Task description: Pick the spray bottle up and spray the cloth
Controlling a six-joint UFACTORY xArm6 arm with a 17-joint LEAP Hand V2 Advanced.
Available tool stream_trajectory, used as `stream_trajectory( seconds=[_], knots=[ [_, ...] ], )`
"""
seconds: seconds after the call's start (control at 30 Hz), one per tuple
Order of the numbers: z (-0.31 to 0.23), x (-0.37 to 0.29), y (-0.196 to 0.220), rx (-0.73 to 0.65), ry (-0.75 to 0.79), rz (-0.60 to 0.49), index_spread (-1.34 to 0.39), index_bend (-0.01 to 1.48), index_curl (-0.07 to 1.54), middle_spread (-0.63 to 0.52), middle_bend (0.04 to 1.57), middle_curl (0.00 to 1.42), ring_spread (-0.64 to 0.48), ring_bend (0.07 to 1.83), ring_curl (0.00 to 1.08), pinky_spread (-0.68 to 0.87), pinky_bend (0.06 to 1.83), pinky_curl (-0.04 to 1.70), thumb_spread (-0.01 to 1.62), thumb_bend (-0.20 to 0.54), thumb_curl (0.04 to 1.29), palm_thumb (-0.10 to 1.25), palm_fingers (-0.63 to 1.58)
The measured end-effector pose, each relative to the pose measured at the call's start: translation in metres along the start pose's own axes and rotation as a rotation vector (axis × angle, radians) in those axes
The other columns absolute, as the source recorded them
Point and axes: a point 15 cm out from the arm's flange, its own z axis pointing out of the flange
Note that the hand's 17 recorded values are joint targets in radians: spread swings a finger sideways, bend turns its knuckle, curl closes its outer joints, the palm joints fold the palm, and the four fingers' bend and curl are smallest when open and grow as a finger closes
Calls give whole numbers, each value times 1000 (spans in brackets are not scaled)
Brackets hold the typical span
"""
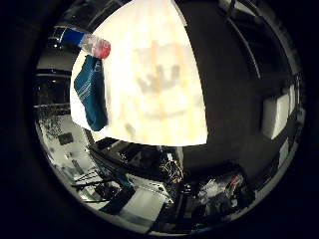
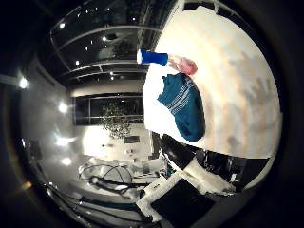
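The spray bottle (image 1: 86, 42) stands upright near one edge of the pale table (image 1: 174, 115). It has a blue part and a clear pinkish part. The teal cloth (image 1: 90, 90) lies crumpled right beside the bottle, reaching the table's edge. The right thumb side palm view also shows the bottle (image 2: 166, 61) with the cloth (image 2: 182, 104) next to it on the table (image 2: 242, 57). My hand is high above the table, away from both things. Its shadow (image 1: 157, 80) falls on the bare tabletop beside the cloth.
The tabletop past the cloth is bare. Around the table is a dim room with ceiling lights, a potted plant (image 2: 116, 119), white equipment (image 2: 171, 195) on the floor below the table's edge, and a white box (image 1: 275, 112) off to one side.
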Motion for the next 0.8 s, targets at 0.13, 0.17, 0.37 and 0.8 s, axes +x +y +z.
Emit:
stream_trajectory(
  seconds=[0.13, 0.17, 0.37, 0.8],
  knots=[
    [0, -1, -1, 5, -4, 3, -276, 150, 255, 130, 272, 346, 212, 320, 276, 384, 364, 310, 1060, -23, 343, 612, 103],
    [1, -1, -1, 5, -3, 2, -276, 150, 255, 130, 272, 346, 212, 320, 276, 384, 364, 311, 1061, -23, 343, 612, 103],
    [0, 0, -2, 8, 2, -1, -272, 151, 255, 131, 270, 346, 212, 319, 276, 384, 361, 312, 1067, -23, 344, 615, 105],
    [-14, -9, -8, 40, 28, -18, -271, 150, 257, 131, 266, 345, 212, 314, 276, 385, 356, 314, 1063, -24, 349, 619, 108]
  ],
)
